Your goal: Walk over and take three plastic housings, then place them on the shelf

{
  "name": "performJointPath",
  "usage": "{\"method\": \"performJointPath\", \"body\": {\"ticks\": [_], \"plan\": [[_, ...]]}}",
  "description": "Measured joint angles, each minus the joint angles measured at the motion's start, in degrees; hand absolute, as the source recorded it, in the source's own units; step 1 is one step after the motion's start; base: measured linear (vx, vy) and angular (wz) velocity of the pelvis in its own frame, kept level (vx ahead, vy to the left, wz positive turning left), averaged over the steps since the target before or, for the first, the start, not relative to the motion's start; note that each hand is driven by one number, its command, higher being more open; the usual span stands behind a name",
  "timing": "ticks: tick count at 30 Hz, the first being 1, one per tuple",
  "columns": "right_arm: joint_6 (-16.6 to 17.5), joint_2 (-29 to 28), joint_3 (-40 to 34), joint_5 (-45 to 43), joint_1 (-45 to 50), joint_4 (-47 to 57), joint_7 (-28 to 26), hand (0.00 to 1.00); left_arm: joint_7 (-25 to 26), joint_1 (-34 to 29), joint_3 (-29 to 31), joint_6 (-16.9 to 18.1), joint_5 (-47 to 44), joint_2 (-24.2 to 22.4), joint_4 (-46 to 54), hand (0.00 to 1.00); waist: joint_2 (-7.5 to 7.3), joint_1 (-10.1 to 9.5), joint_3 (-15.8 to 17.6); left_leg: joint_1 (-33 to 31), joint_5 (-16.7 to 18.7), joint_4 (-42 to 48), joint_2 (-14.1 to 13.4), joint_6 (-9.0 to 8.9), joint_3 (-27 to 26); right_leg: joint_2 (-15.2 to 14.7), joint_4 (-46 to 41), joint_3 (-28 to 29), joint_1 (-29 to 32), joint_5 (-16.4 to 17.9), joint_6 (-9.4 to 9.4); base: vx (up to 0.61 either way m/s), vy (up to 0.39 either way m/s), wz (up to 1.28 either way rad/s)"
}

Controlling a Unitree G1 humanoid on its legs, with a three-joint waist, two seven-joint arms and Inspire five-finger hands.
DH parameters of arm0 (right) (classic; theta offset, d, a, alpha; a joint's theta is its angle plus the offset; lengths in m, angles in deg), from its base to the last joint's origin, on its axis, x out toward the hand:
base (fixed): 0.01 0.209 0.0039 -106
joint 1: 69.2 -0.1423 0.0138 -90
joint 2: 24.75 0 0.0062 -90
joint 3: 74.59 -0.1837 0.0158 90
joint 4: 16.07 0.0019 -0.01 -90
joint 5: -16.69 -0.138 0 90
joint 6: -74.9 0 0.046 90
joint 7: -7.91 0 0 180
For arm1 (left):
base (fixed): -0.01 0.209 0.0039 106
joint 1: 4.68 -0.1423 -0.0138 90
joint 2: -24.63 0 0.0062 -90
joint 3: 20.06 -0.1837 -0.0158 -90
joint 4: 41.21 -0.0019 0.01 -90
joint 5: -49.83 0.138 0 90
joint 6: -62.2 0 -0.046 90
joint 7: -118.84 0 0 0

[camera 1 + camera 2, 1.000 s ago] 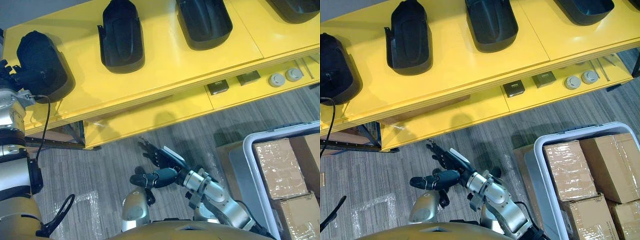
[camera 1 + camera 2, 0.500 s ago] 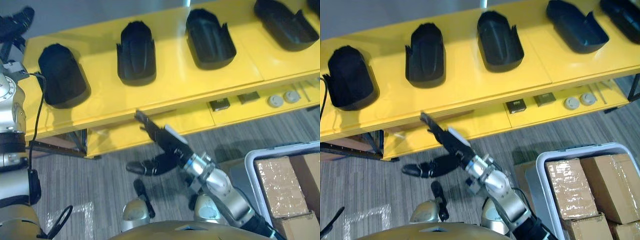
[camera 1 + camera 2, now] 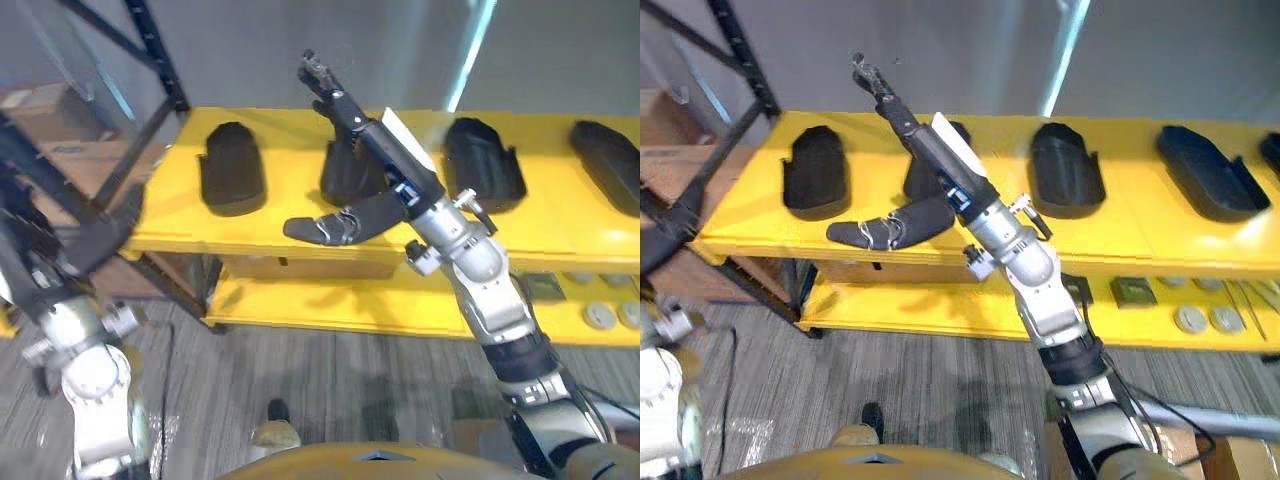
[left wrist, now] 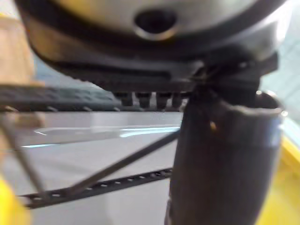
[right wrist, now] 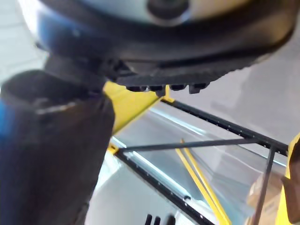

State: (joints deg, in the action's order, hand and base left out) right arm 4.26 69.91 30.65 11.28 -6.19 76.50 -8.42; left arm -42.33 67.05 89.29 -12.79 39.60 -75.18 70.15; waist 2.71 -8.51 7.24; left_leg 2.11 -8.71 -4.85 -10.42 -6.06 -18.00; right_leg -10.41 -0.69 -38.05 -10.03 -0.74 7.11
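Several black plastic housings lie in a row on the yellow shelf top (image 3: 280,225): one at the left (image 3: 232,168), one in the middle (image 3: 347,178) partly behind my right hand, and others to the right (image 3: 483,160) (image 3: 1205,185). My right hand (image 3: 385,160) is raised in front of the middle housing, open, with straight fingers pointing up and left and the thumb (image 3: 335,222) spread below. It holds nothing. My left hand (image 3: 95,232) shows blurred at the lower left, off the shelf's left end, open and empty.
A black metal rack frame (image 3: 150,60) stands at the left end of the shelf, with a cardboard box (image 3: 45,105) behind it. The lower yellow shelf carries small round and square parts (image 3: 1190,318) (image 3: 1130,290). Grey floor (image 3: 330,370) lies before the shelf.
The view has swung up from the floor to the shelf and wall. My right hand rose from in front of the shelf to over the shelf top. My left hand came off the leftmost housing.
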Motion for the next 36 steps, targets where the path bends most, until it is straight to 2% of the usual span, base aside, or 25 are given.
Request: {"method": "performJointPath", "body": {"ticks": [3, 7, 9, 12, 14, 19, 25, 30, 36], "plan": [[0.4, -0.4, 4.7, 7.7, -5.9, -10.6, 2.9, 1.0, -2.1, -6.3, -6.8, -0.5, -1.0, -3.6, -7.8, 1.0, 0.02, -2.47, 0.0, -1.3, -0.8, -0.2, 0.2, 0.26, 2.2, 0.1, 0.0, -2.1, -0.3, 0.1, -0.09, -0.05, 0.017, 0.39], [0.4, -2.6, 11.8, 17.6, -10.8, -25.2, 6.4, 1.0, -2.8, -8.2, -12.8, -2.6, -1.2, -5.4, -21.0, 1.0, -0.85, -4.5, 0.2, -3.0, -1.7, -0.2, 0.2, 0.32, 4.0, 0.4, 0.0, -3.9, 0.2, 0.3, -0.54, -0.06, 0.027, 0.21], [0.3, -3.5, 13.2, 20.5, -12.2, -30.5, 8.1, 1.0, -2.8, -9.5, -14.2, -2.6, -0.8, -6.1, -22.5, 1.0, -1.4, -5.62, 0.6, -3.3, -1.9, -0.2, 0.2, 0.33, 4.6, 0.5, -0.1, -4.4, 0.2, 0.3, -0.57, -0.03, 0.02, 0.19], [-0.3, -3.8, 14.8, 25.6, -15.2, -37.1, 11.8, 1.0, -2.8, -9.7, -14.9, -2.6, -0.9, -6.1, -23.2, 1.0, -1.25, -7.2, 0.9, -3.7, -2.2, -0.2, 0.4, 0.43, 5.4, 0.4, -0.3, -5.3, 0.0, 0.3, -0.54, -0.03, 0.022, 0.16], [-1.5, -5.2, 15.0, 29.9, -19.0, -42.9, 16.7, 1.0, -2.2, -9.7, -15.0, -2.5, -0.9, -6.1, -23.2, 1.0, -0.77, -7.39, 1.2, -3.8, -2.6, -0.1, 0.6, 0.53, 6.0, 0.2, -0.6, -5.7, -0.2, 0.3, -0.52, -0.04, 0.029, 0.1], [-4.8, -5.2, 14.9, 33.4, -27.9, -48.5, 26.1, 1.0, -2.7, -6.9, -18.3, -2.6, -2.8, -4.9, -27.9, 1.0, 1.16, -8.52, 2.7, -4.9, -2.8, -0.2, 0.6, 0.71, 6.5, -0.1, -1.5, -6.1, 0.9, 0.5, -0.72, -0.07, 0.035, 0.05], [-6.1, -5.3, 12.1, 33.4, -33.1, -50.2, 33.6, 1.0, -4.1, -4.4, -23.5, -3.0, -2.9, -4.0, -35.6, 1.0, 1.41, -8.75, 5.3, -5.9, -3.1, -0.2, 0.6, 0.96, 6.9, -0.7, -2.8, -6.3, 2.0, 0.7, -0.99, -0.05, 0.022, 0.04], [-6.1, -4.6, 10.7, 35.8, -33.2, -50.3, 34.0, 1.0, -4.2, -3.9, -26.1, -3.4, -3.2, -3.7, -36.7, 1.0, 1.56, -8.39, 6.1, -6.6, -3.5, -0.1, 0.7, 1.11, 6.3, -2.3, -6.6, -5.5, 4.4, 2.3, -0.63, -0.02, 0.007, -0.04], [-5.3, -4.1, 14.0, 41.3, -35.2, -51.7, 29.4, 1.0, -4.0, -2.0, -28.7, -3.7, -5.1, -3.5, -37.1, 1.0, 2.54, -8.25, 6.7, -6.6, -3.7, 0.0, 0.7, 1.01, 6.2, -3.6, -10.5, -5.3, 5.7, 4.4, -0.81, -0.02, -0.016, 0.0]]}}
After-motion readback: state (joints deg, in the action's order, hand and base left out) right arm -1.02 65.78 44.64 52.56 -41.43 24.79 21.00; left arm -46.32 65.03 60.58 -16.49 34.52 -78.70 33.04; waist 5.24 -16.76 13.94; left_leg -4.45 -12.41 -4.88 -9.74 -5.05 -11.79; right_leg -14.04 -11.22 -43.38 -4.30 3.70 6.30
